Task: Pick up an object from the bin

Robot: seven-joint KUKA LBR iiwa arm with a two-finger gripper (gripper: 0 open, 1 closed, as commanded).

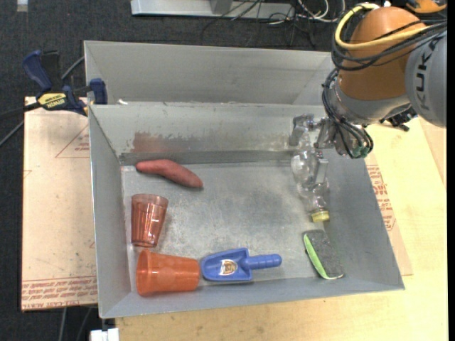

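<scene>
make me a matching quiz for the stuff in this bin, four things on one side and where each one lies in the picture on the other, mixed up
Things:
1. blue scoop
2. orange cup
3. reddish sausage-shaped thing
4. green-edged grey pad

Places:
a. bottom left, lying on its side
b. bottom right
c. bottom middle
d. upper left, near the back wall

Pairs: 1-c, 2-a, 3-d, 4-b

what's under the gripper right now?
At the tip of the gripper is a clear plastic bottle with a yellowish cap. A green-edged grey pad sits nearer the front wall. The gripper covers whatever is directly beneath it.
</scene>
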